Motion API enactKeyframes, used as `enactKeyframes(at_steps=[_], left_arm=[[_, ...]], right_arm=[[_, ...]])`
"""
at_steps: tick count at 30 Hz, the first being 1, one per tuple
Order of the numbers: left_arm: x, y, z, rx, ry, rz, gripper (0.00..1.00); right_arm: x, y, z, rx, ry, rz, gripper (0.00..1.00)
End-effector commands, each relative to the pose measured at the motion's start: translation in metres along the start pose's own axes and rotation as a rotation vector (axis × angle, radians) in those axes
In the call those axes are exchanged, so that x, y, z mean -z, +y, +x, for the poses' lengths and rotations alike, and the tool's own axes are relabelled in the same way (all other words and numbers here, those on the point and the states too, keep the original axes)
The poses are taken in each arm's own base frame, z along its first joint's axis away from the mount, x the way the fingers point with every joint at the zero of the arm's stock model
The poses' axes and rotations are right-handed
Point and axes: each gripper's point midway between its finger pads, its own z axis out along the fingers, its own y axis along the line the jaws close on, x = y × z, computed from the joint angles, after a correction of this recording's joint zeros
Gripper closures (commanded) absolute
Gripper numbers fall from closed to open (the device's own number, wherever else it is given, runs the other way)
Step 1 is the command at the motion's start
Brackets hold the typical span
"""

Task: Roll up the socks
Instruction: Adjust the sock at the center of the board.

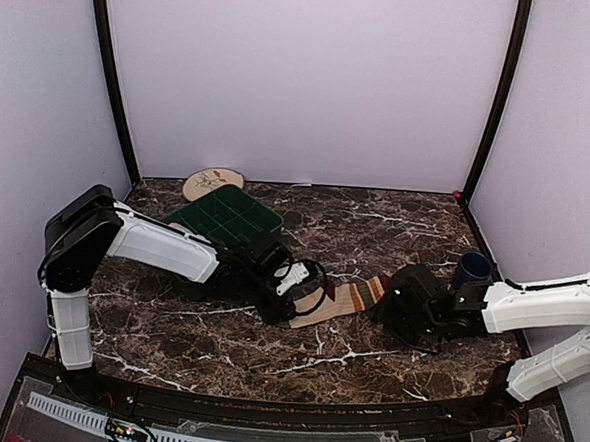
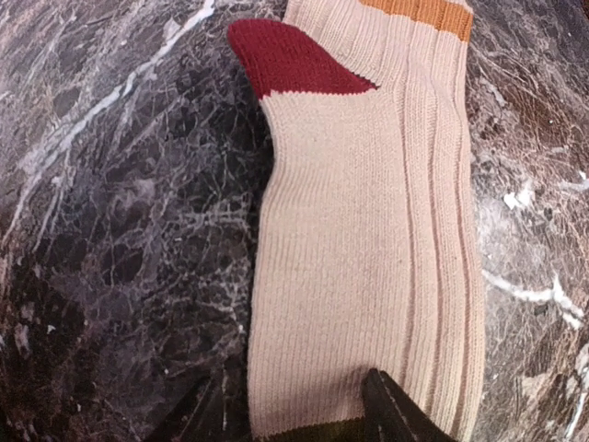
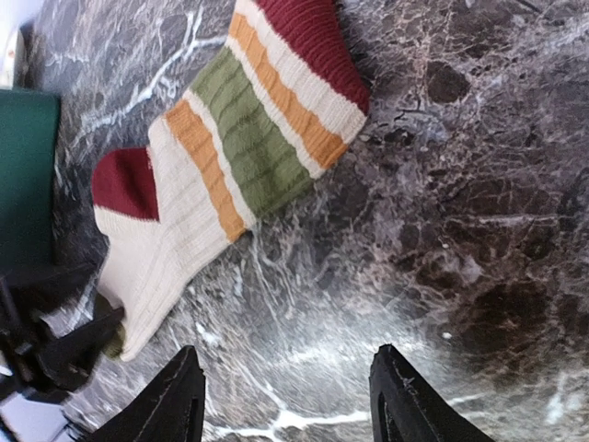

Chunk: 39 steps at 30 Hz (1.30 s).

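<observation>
One sock (image 1: 345,299) lies flat on the marble table: tan ribbed, with a red heel, orange and green stripes and a red cuff. In the left wrist view the sock (image 2: 359,230) runs away from my left gripper (image 2: 285,396). That gripper's jaws stand apart at the toe end, with one fingertip (image 2: 377,391) resting on the fabric and the other on the table beside the sock's edge. My right gripper (image 3: 285,368) is open over bare marble, short of the sock (image 3: 212,175) and near its cuff end. From above, the left gripper (image 1: 305,297) and right gripper (image 1: 395,302) flank the sock.
A dark green compartment tray (image 1: 225,217) sits behind the left arm, and a round beige plate (image 1: 214,184) lies against the back wall. A dark blue cup (image 1: 472,267) stands beside the right arm. Purple walls close in the table on three sides.
</observation>
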Motion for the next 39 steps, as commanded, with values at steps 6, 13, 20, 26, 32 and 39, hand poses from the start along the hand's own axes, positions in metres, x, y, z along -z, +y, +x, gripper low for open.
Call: enactKeyframes(at_steps=[6,13,20,26,32,39], left_arm=[[-0.004,0.000,0.040,0.067,0.130,-0.019,0.45],[-0.002,-0.003,0.055,0.107,0.174,-0.015,0.45],[0.002,-0.007,0.065,0.165,0.209,-0.001,0.45],[0.007,-0.010,0.069,0.208,0.234,0.009,0.45],[0.012,-0.011,0.072,0.252,0.251,0.003,0.44],[0.018,-0.012,0.079,0.294,0.274,-0.004,0.44]], right_arm=[[-0.023,0.014,-0.019,-0.272,-0.072,-0.108,0.41],[-0.036,-0.012,-0.030,-0.363,-0.123,-0.059,0.41],[-0.055,-0.016,-0.039,-0.417,-0.128,-0.071,0.41],[-0.075,-0.006,-0.046,-0.444,-0.105,-0.122,0.40],[-0.092,0.006,-0.056,-0.437,-0.098,-0.163,0.40],[-0.100,0.028,-0.079,-0.400,-0.100,-0.270,0.39]])
